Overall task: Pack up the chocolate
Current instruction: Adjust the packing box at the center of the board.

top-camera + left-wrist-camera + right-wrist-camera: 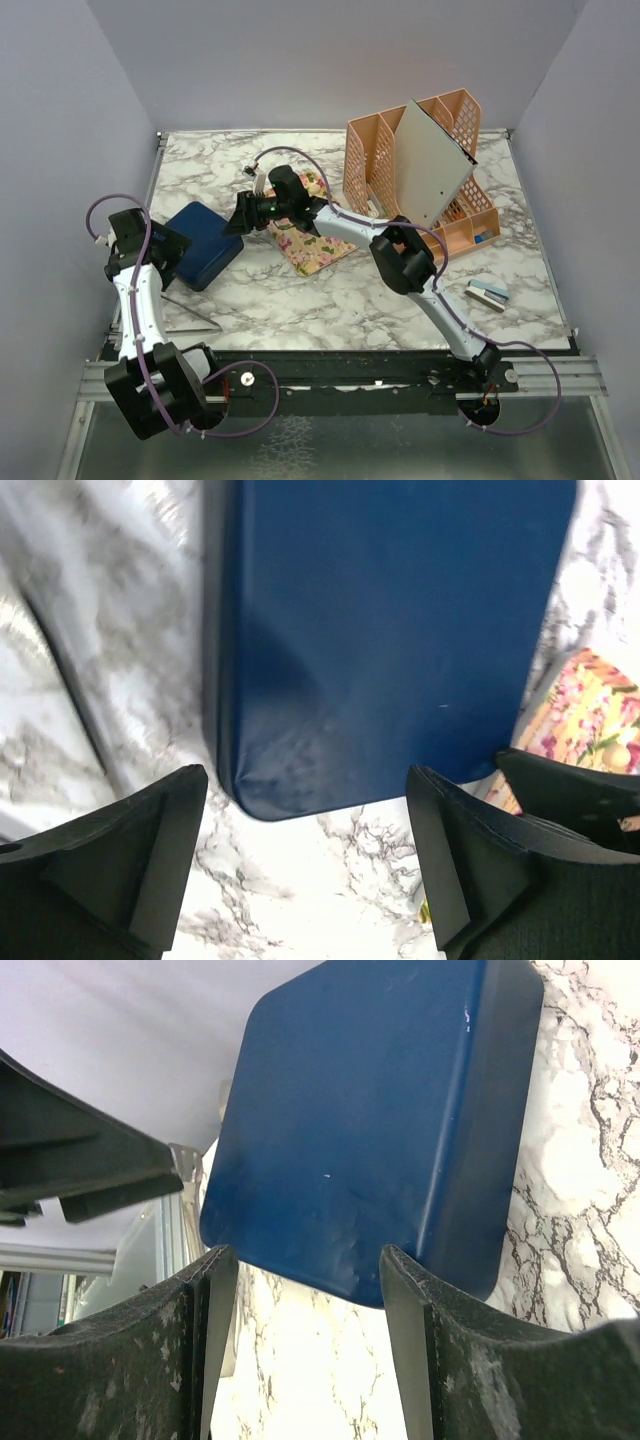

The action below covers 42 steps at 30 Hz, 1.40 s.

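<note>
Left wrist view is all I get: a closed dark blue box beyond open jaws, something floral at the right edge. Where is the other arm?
Observer: The right arm reaches across the table, and its jaws stand open at the far right corner of the blue box.
Operator: And the floral thing?
Observer: It is a flat floral-print piece, lying under that arm just right of the box.
Operator: What else is out there?
Observer: A peach organiser stands at the back right, with a grey board leaning in it.

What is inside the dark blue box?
Only the closed top of the dark blue box shows, lying on the marble table. Its contents are covered.
</note>
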Motion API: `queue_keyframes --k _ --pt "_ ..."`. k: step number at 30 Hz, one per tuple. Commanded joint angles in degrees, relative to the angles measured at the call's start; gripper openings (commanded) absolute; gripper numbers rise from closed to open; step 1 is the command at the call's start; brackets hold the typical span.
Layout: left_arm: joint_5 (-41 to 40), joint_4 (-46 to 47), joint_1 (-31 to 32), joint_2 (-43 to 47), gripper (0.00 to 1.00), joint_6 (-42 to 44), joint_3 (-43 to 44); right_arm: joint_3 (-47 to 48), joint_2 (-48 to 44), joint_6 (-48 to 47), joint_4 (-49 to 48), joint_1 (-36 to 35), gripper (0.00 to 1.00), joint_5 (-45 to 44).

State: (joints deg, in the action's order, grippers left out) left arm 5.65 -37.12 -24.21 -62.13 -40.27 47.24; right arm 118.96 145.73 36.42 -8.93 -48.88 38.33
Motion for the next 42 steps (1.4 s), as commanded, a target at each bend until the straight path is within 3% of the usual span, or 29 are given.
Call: queue_keyframes --k 1,11,14,22,26,32,38,40,42 --pt "-5.75 -6.08 -0.05 3.07 0.86 -9.23 -2.86 0.84 1.60 -0.48 0.87 0.44 0.64 -0.15" --pt "-6.64 -5.73 0.12 2.67 0.85 -11.66 -6.34 5.54 5.46 -0.20 3.04 0.37 0.63 -0.10" --pt "-5.73 -3.28 0.12 1.14 0.79 -12.15 -7.16 5.35 5.79 -0.79 3.68 0.40 0.63 -1.24" --pt "-4.15 4.55 0.29 -2.53 0.27 -8.27 -6.51 1.79 4.93 -1.58 5.57 0.32 0.57 -2.15" --pt "-4.19 6.46 0.30 -4.63 0.12 -7.41 -6.99 -2.34 2.83 -2.15 6.53 0.24 0.56 -3.61" --pt "-2.45 12.14 0.39 -7.77 0.08 -2.67 -8.17 -7.40 -0.76 -2.56 8.84 0.22 0.55 -7.56" --pt "-8.68 11.46 0.39 -11.06 0.03 3.15 -3.61 -6.84 -0.55 -2.66 8.74 0.20 0.54 -5.54" --pt "-8.08 11.55 0.38 -10.46 0.03 4.30 -2.70 -6.71 -0.81 -2.86 8.82 0.19 0.54 -5.50" --pt "-5.87 11.55 0.37 -10.23 0.11 6.61 -1.42 -6.48 -1.11 -2.70 8.76 0.26 0.54 -5.52"
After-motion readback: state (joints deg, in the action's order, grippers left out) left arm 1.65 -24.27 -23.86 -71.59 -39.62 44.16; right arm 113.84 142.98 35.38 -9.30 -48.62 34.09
